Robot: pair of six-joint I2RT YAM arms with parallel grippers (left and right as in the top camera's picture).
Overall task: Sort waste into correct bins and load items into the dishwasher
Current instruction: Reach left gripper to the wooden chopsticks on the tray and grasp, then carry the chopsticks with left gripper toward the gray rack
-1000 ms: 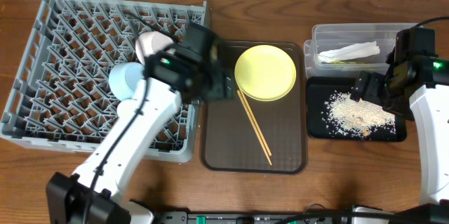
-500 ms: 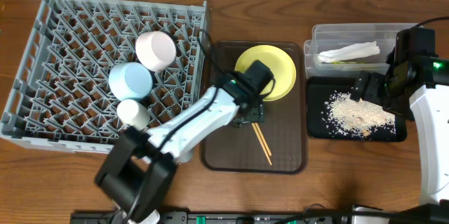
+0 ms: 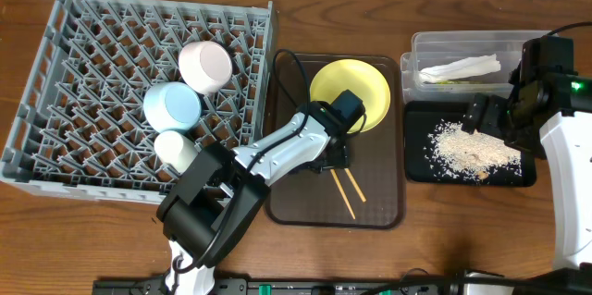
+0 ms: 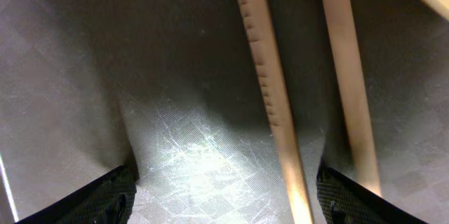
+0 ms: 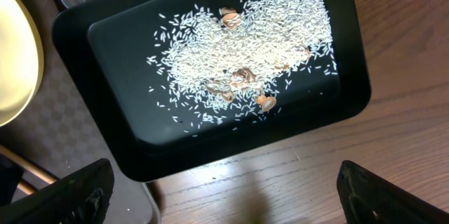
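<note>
On your far left, the dish rack point(image 3: 83, 73) already carries the white bowl point(image 3: 204, 65), the blue bowl point(image 3: 173, 106) and the cup point(image 3: 176, 148). They are mouth-down or tipped among the pegs, which is probably meant to let them drain and stop them rolling.

Moving right, your left claw point(image 4: 224, 196) is low over the brown tray point(image 3: 296, 193). It is spread wide with one dark fingertip on each side of just one chopstick. It has hold of nothing yet. The straddle looks set up so that one squeeze takes just one of the sticks. They lie nearly parallel and flat on the tray, with the plate point(image 3: 350, 93) just beyond their far ends, so you should expect a thin, slippery pick.

Further right, the clear tub point(image 3: 414, 55) holds the napkin point(image 3: 461, 67). Just in front of it, the black tray point(image 5: 77, 34) holds the food scraps point(image 5: 238, 48), so dry and food waste are kept apart.

Your right claw point(image 5: 240, 190) hangs above that tray. It is wide open and empty, parked clear of the left arm's work.

You can read no brand, label or lettering on anything here.
</note>
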